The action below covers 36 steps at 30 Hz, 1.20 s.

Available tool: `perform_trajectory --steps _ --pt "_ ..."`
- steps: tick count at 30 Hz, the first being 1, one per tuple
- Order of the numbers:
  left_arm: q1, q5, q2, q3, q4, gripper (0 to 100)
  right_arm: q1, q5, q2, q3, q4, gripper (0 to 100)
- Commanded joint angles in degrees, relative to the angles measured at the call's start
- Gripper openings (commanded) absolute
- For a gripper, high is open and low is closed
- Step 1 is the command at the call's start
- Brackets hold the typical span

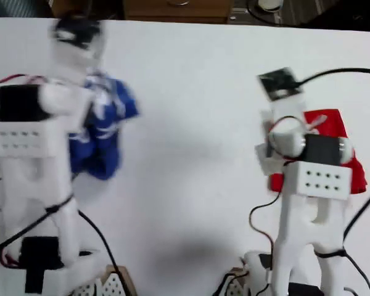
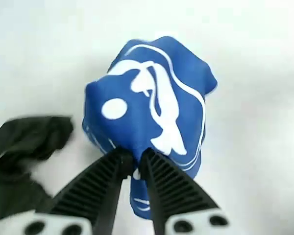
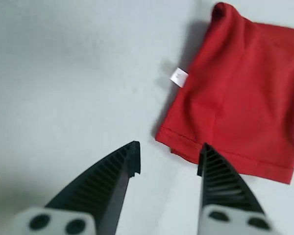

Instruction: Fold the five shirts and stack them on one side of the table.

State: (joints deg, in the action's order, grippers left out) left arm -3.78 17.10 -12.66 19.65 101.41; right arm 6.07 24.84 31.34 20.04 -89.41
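Two shirts showed: left jaws clenched on the bunched blue shirt, right jaws gaped beside the folded red shirt.

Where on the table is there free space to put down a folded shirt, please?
The wide bare middle of the table, between the blue shirt and the red shirt, is free; so is the far strip beyond both. The left side is crowded: the left gripper pinches the blue shirt beside a dark cloth.
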Motion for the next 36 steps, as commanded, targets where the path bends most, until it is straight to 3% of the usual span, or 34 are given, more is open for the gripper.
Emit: perform_trajectory --steps 1,8,13,18,22,29,36 --pt "9.8 -3.0 -0.9 2.5 -0.1 3 5.9 -0.1 1.7 0.1 0.9 20.1" --pt "18.0 -6.4 6.2 -5.3 -5.4 6 7.7 0.0 1.8 0.1 0.7 20.2" --pt "17.8 -5.9 7.6 -6.3 -5.8 23 7.6 0.0 1.7 0.1 1.1 20.2" --pt "15.6 -3.7 2.7 -3.7 -5.6 25 4.0 4.2 1.7 0.1 1.1 20.2" --pt "5.8 -3.9 -1.6 -2.2 -5.9 25 -1.0 5.1 1.6 0.2 1.8 20.2" --pt "-24.1 -3.5 -2.0 -9.5 -7.5 25 -14.1 5.1 1.5 0.2 2.7 20.2" --pt "-45.5 4.2 -2.0 -27.4 -20.6 25 -33.4 4.7 -8.2 -0.3 9.4 20.2"
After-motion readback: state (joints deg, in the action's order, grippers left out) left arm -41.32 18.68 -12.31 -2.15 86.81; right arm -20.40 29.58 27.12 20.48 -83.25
